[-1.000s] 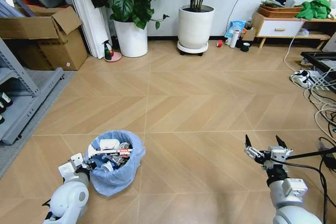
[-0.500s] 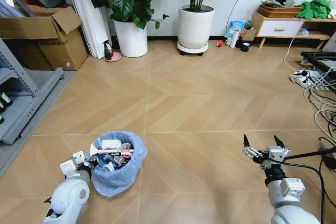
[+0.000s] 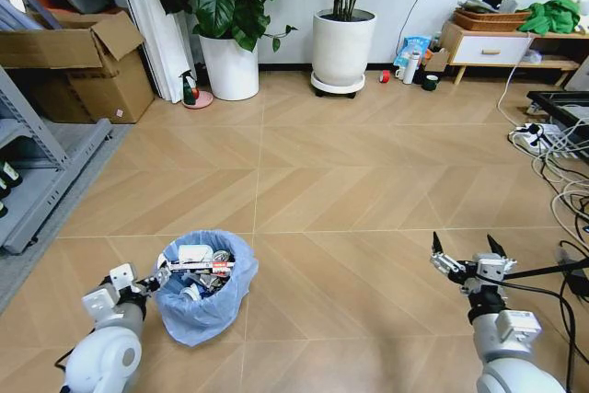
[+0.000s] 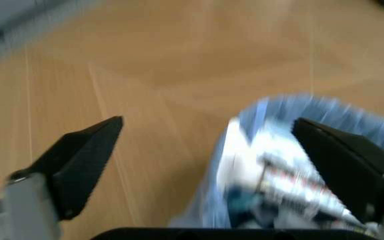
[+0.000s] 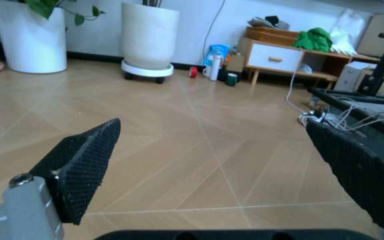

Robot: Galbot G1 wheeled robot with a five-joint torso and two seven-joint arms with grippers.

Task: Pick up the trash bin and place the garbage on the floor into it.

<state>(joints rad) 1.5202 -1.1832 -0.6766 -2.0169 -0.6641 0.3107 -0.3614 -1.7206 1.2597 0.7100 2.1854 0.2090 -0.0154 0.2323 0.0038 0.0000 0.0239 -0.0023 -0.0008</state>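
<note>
Since the frame a second before, the left end effector (image 3: 152, 280) had drawn back from the trash bin (image 3: 202, 284) toward the near left edge of the floor (image 3: 304, 163), while the bin itself stood in the same spot and the right end effector (image 3: 468, 257) had barely shifted. In the head view the bin rested upright on the floor near the near left corner of the visible planks, its crinkly blue bag folded over the rim and garbage (image 3: 195, 269) heaped inside; the left end effector sat just beside the bin's left rim, released and holding nothing, and whether a fingertip touched the bag could not be told. The right end effector hovered well apart toward the near right, fingers spread and empty. In the left wrist view the two dark fingers (image 4: 85, 160) stood wide apart, with the bin's blue rim (image 4: 299, 107) between them but nearer one finger, the bare floor under the other. In the right wrist view the spread fingers (image 5: 85, 162) framed open floor. The bin looked light, and its thin liner soft and slippery, likely to slide or tear if pinched alone; the stiff rim under the bag seemed the sounder place to take hold.
</note>
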